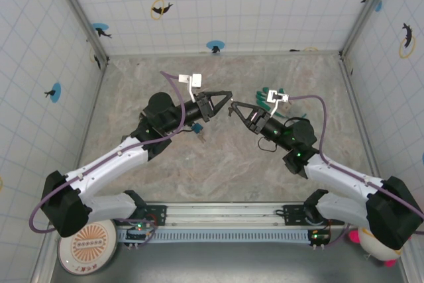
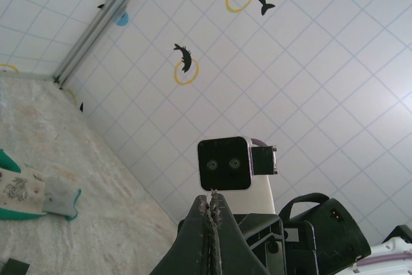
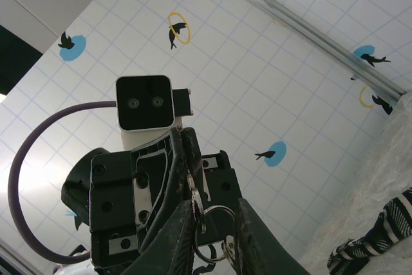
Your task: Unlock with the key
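Observation:
My two grippers meet tip to tip above the middle of the table. The left gripper (image 1: 228, 97) is shut, and a thin metal tip pokes out between its fingertips (image 2: 213, 196). In the right wrist view, the left gripper (image 3: 182, 132) pinches the small silver key (image 3: 192, 185), and a key ring (image 3: 216, 208) hangs from the key's head. My right gripper (image 3: 213, 201) (image 1: 235, 107) stands with a gap between its fingers. The key's head and the ring lie in that gap. The blue padlock (image 1: 197, 128) lies on the table under the left arm.
A teal and white item (image 1: 272, 96) (image 2: 38, 194) lies on the table beyond the right gripper, with a black-and-white striped cloth (image 3: 373, 246) over by the left arm. Tiled walls (image 1: 218, 4) close in the table at the back and both sides.

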`<action>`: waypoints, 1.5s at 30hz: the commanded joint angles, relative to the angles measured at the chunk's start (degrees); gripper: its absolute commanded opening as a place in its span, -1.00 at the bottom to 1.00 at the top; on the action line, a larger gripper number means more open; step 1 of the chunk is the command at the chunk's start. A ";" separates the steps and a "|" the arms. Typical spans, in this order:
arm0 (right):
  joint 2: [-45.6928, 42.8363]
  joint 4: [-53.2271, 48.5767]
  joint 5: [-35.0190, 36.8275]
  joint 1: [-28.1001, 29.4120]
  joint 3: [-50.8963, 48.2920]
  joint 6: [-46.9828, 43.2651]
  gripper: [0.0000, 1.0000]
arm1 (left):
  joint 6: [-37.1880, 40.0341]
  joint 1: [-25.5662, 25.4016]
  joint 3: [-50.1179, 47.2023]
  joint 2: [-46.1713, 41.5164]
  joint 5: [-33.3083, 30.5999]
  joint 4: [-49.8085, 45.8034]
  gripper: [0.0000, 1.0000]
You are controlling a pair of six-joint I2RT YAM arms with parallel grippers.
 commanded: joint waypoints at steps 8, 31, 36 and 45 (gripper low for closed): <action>0.54 4.22 -0.07 0.34 2.97 -0.27 -0.58 | -1.01 -0.42 -0.82 0.46 0.14 3.08 -1.00; -2.03 0.59 0.04 0.06 2.20 -3.66 -1.00 | -2.14 -0.55 -0.98 0.85 1.06 3.58 -0.50; -3.08 -1.31 -0.14 -0.29 2.08 -4.49 -1.00 | -2.91 -0.55 -0.55 1.94 3.23 4.45 -0.92; -6.46 -4.80 0.03 -1.17 0.50 -6.22 -1.00 | -2.64 -0.29 0.26 1.89 1.04 1.87 -0.44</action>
